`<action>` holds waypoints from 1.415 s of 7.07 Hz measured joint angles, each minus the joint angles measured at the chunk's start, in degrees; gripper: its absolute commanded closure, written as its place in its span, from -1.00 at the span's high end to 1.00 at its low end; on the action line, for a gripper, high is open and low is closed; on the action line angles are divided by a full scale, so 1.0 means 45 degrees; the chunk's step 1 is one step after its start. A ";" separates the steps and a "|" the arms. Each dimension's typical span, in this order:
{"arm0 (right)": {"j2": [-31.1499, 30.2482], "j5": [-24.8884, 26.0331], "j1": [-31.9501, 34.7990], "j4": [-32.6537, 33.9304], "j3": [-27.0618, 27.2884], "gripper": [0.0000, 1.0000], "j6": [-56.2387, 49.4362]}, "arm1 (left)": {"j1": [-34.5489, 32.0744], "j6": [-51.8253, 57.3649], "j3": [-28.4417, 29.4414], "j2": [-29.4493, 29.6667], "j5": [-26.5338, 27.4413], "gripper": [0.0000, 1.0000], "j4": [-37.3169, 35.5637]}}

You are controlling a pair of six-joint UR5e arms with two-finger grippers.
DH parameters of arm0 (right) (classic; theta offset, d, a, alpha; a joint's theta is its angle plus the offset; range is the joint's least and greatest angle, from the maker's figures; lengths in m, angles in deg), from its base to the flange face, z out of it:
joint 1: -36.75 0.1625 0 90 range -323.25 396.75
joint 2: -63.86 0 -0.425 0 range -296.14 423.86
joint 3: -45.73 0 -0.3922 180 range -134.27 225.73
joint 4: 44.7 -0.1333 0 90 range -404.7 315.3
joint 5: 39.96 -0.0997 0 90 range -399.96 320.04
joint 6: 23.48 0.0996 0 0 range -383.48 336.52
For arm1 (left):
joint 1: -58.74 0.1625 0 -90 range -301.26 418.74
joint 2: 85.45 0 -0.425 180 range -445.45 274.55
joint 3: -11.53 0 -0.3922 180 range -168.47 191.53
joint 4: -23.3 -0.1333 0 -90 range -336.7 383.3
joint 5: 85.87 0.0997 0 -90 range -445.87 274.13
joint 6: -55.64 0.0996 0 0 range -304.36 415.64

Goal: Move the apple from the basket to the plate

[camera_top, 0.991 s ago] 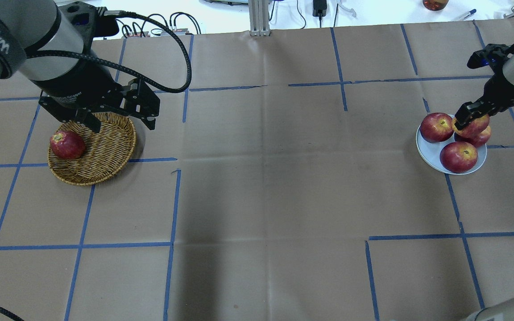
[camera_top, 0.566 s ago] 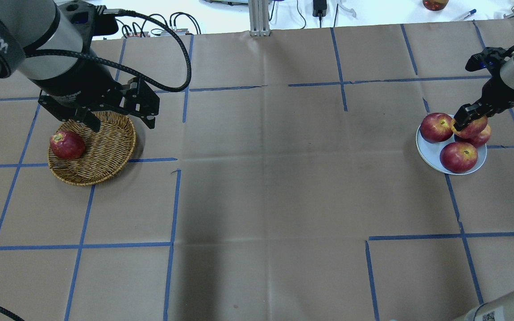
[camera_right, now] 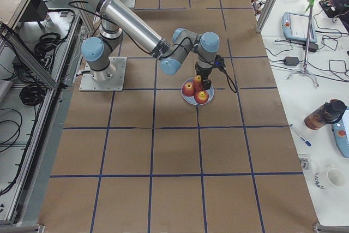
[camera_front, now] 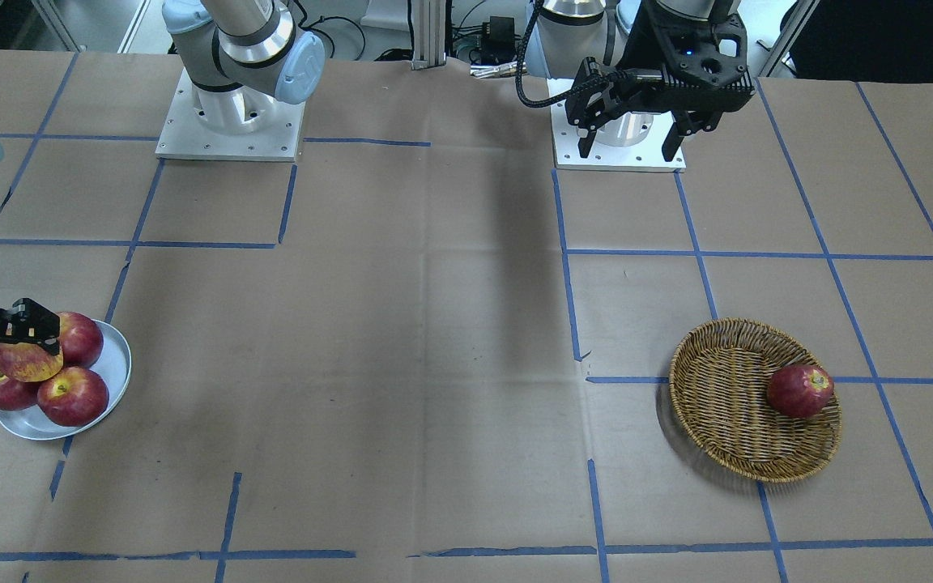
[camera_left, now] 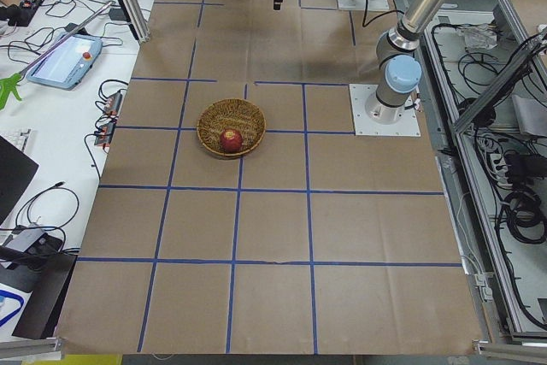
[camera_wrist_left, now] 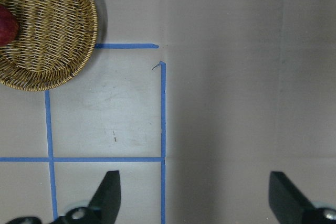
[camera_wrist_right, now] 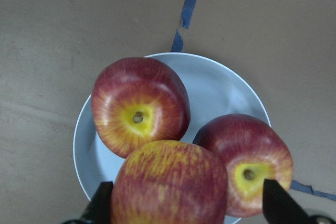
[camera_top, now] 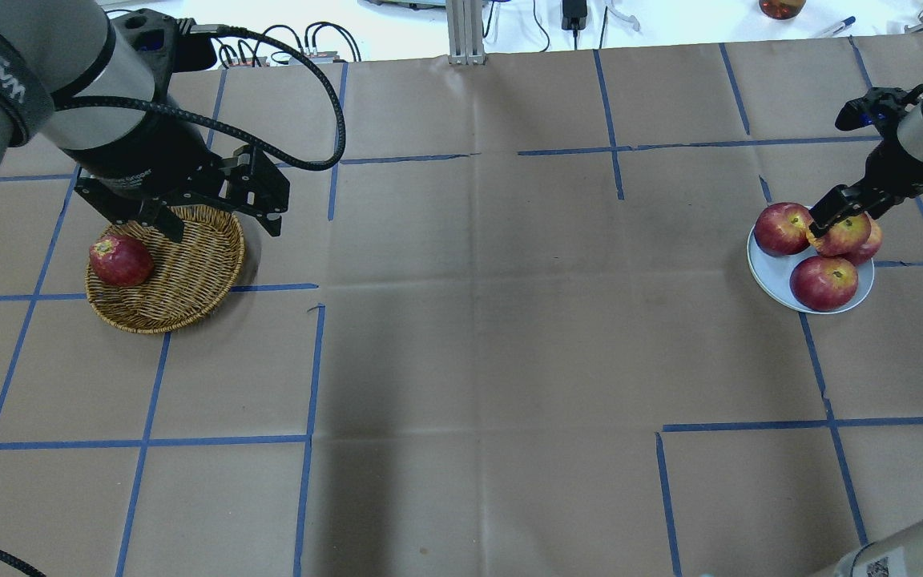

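Observation:
The pale pinkish-red and yellow apple [camera_top: 848, 235] rests on top of three deeper red apples on the white-grey plate [camera_top: 772, 282]. My right gripper [camera_top: 834, 216] is open, with its jaws on either side of this apple. In the right wrist view the apple [camera_wrist_right: 168, 187] sits between the fingers with a small gap on one side, above the plate [camera_wrist_right: 220, 87]. My left gripper [camera_top: 217, 220] is open and empty, hovering high up, off to one side of the wicker basket [camera_top: 181, 300]. It also shows in the left wrist view [camera_wrist_left: 194, 192].
A dark-red apple [camera_top: 119, 260] lies in the basket's left part, and also shows in the front view [camera_front: 798, 390]. Deeper red apples [camera_top: 824, 282] crowd the plate. Brown paper with blue tape lines covers the table. Cables and a metal post stand at the far edge.
My right gripper has opened wider around the pale apple, which still sits on top of the plate's apples. The left arm has barely shifted.

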 measured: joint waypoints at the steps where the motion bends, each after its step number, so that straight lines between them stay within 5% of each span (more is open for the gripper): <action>1: -0.0278 -0.0045 0.0039 -0.0148 -0.0051 0.99 0.0029 | 0.0000 0.0009 -0.0021 0.0002 0.0000 0.98 0.0000; 4: -0.2035 -0.0222 0.0641 -0.1491 -0.0101 0.99 0.0481 | -0.0001 0.0094 -0.0061 -0.0011 0.0008 0.98 -0.0001; 10: -0.5058 -0.0108 0.4767 -0.5033 -0.0209 1.00 0.7289 | 0.0003 0.0168 -0.0053 -0.0023 0.0033 0.99 -0.0005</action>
